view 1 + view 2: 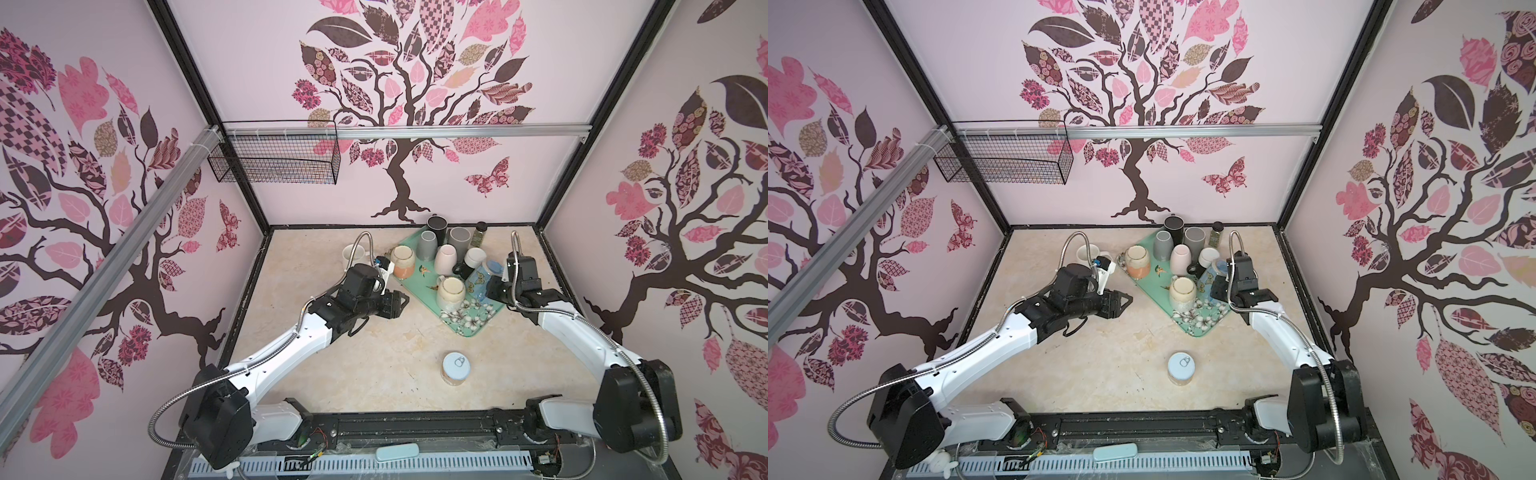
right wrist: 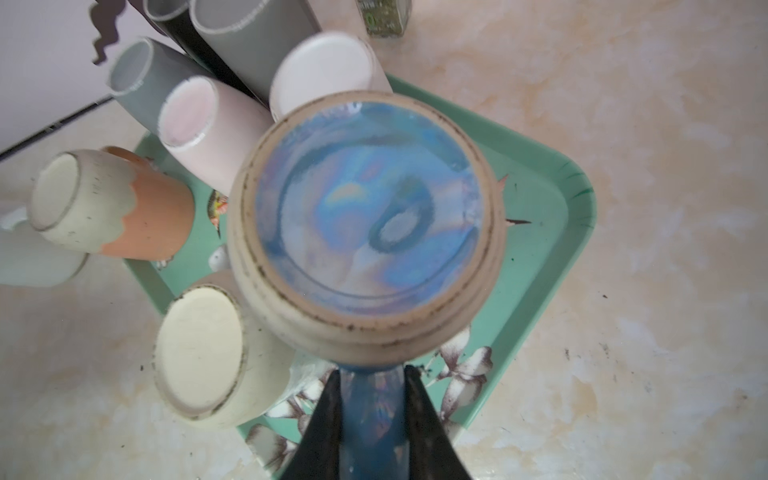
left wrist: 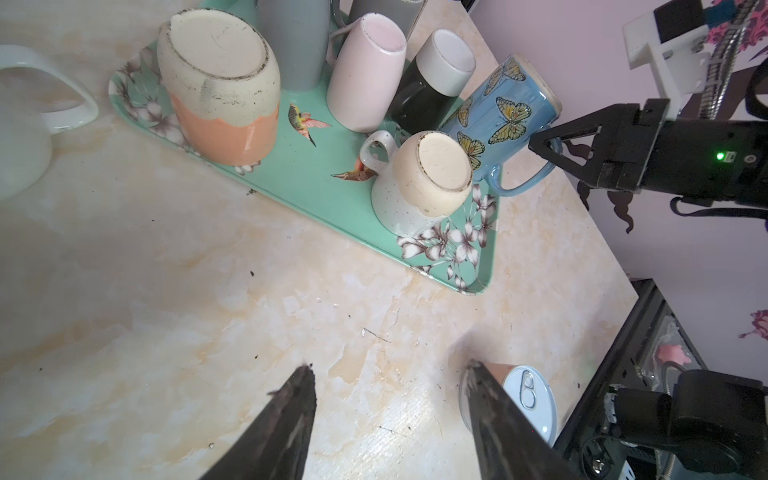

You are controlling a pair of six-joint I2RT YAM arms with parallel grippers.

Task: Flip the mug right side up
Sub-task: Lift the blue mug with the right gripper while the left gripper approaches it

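Note:
The mug [image 3: 507,112] is blue with yellow butterflies. It hangs tilted over the green tray's [image 3: 316,174] edge, base up, and its glazed base [image 2: 365,212] fills the right wrist view. My right gripper [image 2: 372,370] is shut on its blue handle [image 2: 374,411]. In both top views the mug [image 1: 478,281] [image 1: 1209,272] sits just left of that gripper [image 1: 490,291] [image 1: 1217,291]. My left gripper [image 3: 390,368] [image 1: 402,300] is open and empty, low over the bare table left of the tray. The mug's mouth is hidden.
Several other mugs stand upside down on the tray [image 1: 469,328], among them a cream-and-orange one [image 1: 403,262] and a speckled one [image 1: 451,293]. A white mug [image 1: 353,254] stands left of the tray, a can [image 1: 456,368] in front of it, a jar [image 1: 480,235] behind.

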